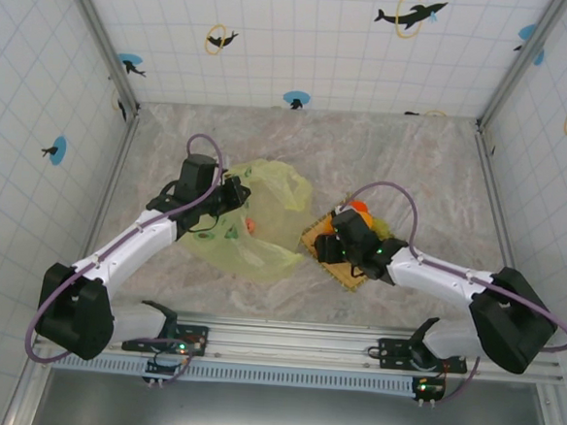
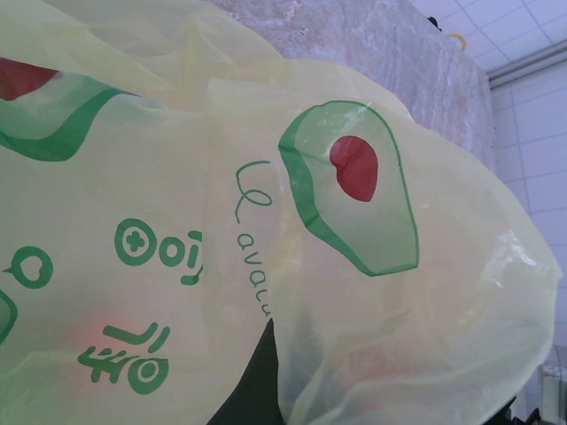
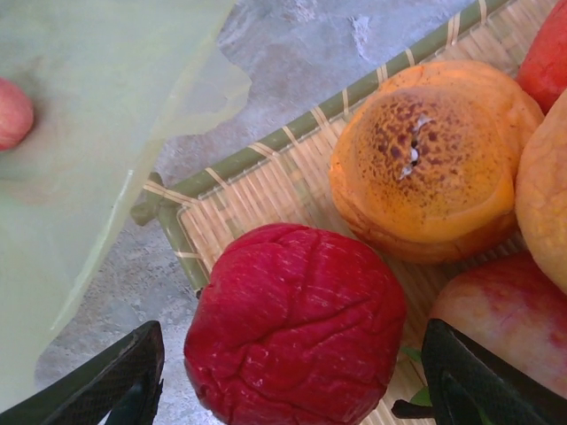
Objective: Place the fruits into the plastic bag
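- Progress: early stage. One reddish fruit (image 3: 11,113) shows through the film of the plastic bag (image 1: 249,220); whether more lie inside, I cannot tell
- Outstanding: the woven mat (image 3: 239,204) carries the rest, namely two red fruits (image 3: 297,323), an orange fruit (image 3: 430,159), a yellow-orange fruit (image 3: 545,195) and a pink-red fruit (image 3: 505,319), packed close together
- Bag position: crumpled on the worktop (image 1: 413,163), just left of the mat, its edge near the mat's corner
- Left jaws: clenched, sitting over the bag's middle, toward the back. The film drapes right across my wrist view. I judge that they pinch the film to hold the mouth, but I cannot confirm it
- Right jaws: released and standing wide to either side of the red fruit at the mat's corner, neither finger touching it
- Assessment: the step in hand is taking the red fruit; every fruit on the mat has yet to go in
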Robot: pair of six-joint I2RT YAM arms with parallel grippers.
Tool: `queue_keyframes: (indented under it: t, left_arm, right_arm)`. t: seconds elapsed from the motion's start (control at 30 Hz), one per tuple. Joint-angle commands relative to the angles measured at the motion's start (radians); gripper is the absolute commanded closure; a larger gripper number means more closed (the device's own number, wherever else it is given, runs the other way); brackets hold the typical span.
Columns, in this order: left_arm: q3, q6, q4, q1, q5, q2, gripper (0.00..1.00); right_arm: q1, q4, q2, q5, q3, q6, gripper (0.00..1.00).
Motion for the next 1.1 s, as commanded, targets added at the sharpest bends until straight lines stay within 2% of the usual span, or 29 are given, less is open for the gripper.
queue_keyframes:
  t: [0.0,0.33,0.63,0.9,1.07]
  left_arm:
    - [0.020,0.020,-0.018,-0.008,-0.016,-0.004,1.00]
    - [0.014,0.022,-0.017,-0.008,-0.012,-0.004,1.00]
    - [0.008,0.021,-0.019,-0.007,-0.009,-0.006,1.00]
    - [0.007,0.023,-0.017,-0.007,-0.010,-0.004,1.00]
    - [0.002,0.024,-0.018,-0.008,-0.009,-0.006,1.00]
  right_arm:
    - [0.001,0.021,0.021,0.012,0.038,0.017,0.22]
    - [-0.002,0.048,0.063,0.001,0.034,0.021,0.23]
    - [-0.007,0.066,0.082,-0.016,0.030,0.021,0.29]
    - [-0.006,0.069,0.024,-0.028,0.014,0.020,0.40]
    - [-0.002,0.063,-0.057,-0.053,-0.008,0.011,0.43]
